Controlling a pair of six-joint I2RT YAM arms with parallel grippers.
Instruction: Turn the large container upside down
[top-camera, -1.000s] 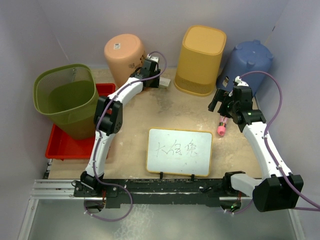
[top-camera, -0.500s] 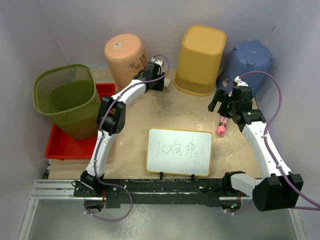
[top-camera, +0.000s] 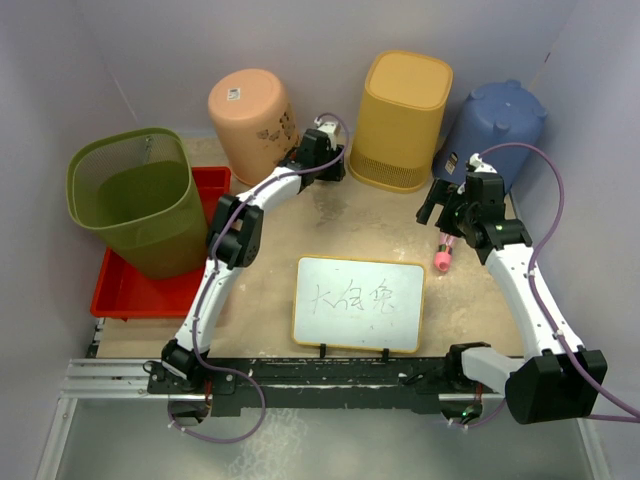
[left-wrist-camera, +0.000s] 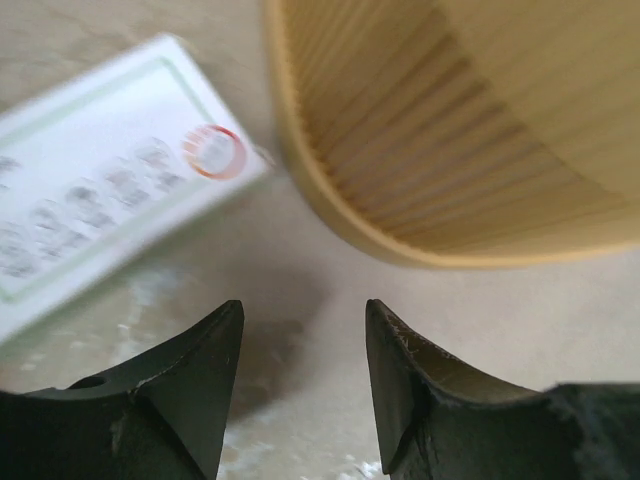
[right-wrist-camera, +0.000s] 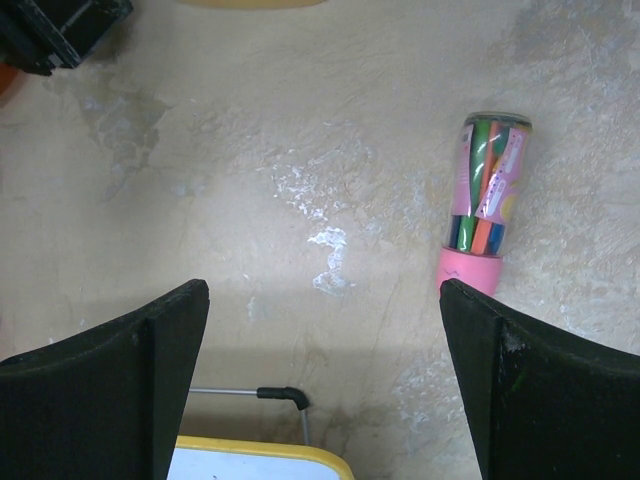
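Your yellow container (top-camera: 402, 120) stands at the far edge of the table (top-camera: 270, 290), about midway along it. Its long axis is vertical, with a closed flat end facing up and the slotted rim down on the surface.

Your left arm reaches far forward, nearly straight, and puts the left gripper (top-camera: 335, 160) low, just beside the container's near-left lower edge. In the left wrist view the fingers (left-wrist-camera: 200, 380) stand apart with nothing between them, and the ribbed yellow wall (left-wrist-camera: 480, 130) curves just ahead. A white printed card (left-wrist-camera: 100, 230) lies on the table right next to that rim.

Your right arm is bent at the elbow, holding the right gripper (top-camera: 440, 205) above the right side of the table. Its fingers (right-wrist-camera: 120, 370) are spread wide and empty over a pink pen tube (right-wrist-camera: 482, 205).

A peach bin (top-camera: 250, 115) and a blue bin (top-camera: 495, 125) flank the container. A green mesh bin (top-camera: 135, 200) stands mouth up on a red tray (top-camera: 125, 290) at the left edge, and a whiteboard (top-camera: 359, 302) is near the front.
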